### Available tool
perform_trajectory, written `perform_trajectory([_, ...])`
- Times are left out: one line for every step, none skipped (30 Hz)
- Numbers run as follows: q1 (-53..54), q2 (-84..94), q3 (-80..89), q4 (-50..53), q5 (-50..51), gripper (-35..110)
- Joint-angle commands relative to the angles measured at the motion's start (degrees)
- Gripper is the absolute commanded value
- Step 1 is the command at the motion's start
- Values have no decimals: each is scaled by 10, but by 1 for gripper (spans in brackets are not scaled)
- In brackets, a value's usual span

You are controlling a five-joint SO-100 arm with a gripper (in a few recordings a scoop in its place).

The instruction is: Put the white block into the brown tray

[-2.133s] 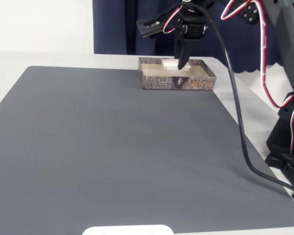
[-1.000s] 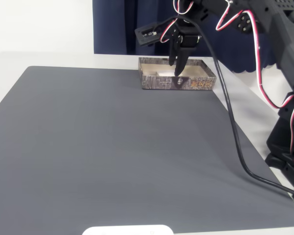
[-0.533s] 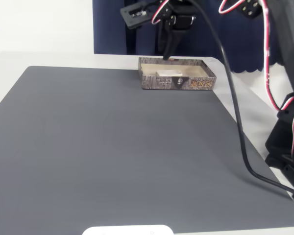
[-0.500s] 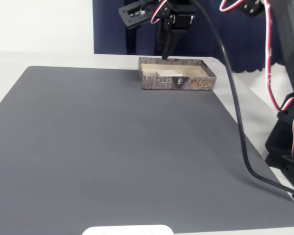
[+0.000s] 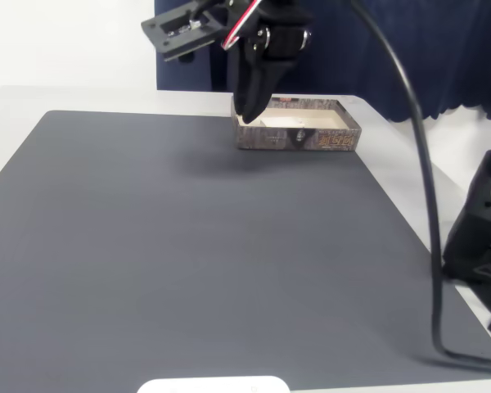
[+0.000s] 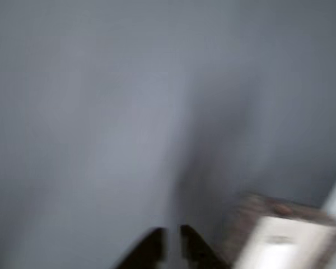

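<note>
The brown tray [image 5: 311, 140] stands at the far edge of the grey mat, its gold lettering facing the camera. Inside it lies the white block [image 5: 280, 122], hard to tell from the cream floor. My gripper [image 5: 249, 112] hangs above the mat just off the tray's left end, fingers pointing down and pressed together with nothing between them. In the blurred wrist view the two dark fingertips [image 6: 154, 250] sit at the bottom with only a thin slit between them, and the tray [image 6: 247, 221] shows at the lower right.
A dark grey mat [image 5: 188, 246] covers most of the white table. A glossy white rounded object [image 5: 213, 385] pokes in at the front edge. The arm's base [image 5: 483, 237] and a black cable [image 5: 430, 213] stand at the right. A dark blue curtain hangs behind.
The gripper let the white block go into the tray, rose out of it, and has swung left and toward the front, now off the tray's left end.
</note>
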Motion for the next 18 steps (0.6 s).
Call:
perform_trajectory([-64, 88, 56, 4, 98, 0])
perform_trajectory([-83, 107, 85, 0, 120, 0])
perform_trajectory([-98, 128, 116, -9, 142, 0])
perform_trajectory([-115, 150, 149, -22, 162, 0])
perform_trajectory([-132, 173, 179, -37, 177, 0])
perform_trajectory([-149, 199, 212, -55, 198, 0])
perform_trajectory([-165, 226, 243, -74, 224, 0])
perform_trajectory([-182, 255, 275, -91, 256, 0])
perform_trajectory([-198, 284, 307, -107, 283, 0])
perform_trajectory([-214, 310, 338, -121, 306, 0])
perform_trajectory([-229, 335, 364, -129, 326, 0])
perform_trajectory([-243, 355, 384, -130, 340, 0])
perform_trajectory([-256, 374, 401, -130, 352, 0])
perform_trajectory([-269, 391, 415, -130, 360, 0])
perform_trajectory([-281, 406, 425, -130, 362, 0])
perform_trajectory([-293, 420, 436, -130, 363, 0])
perform_trajectory([-303, 437, 450, -132, 370, 0])
perform_trajectory([-313, 457, 467, -132, 382, 0])
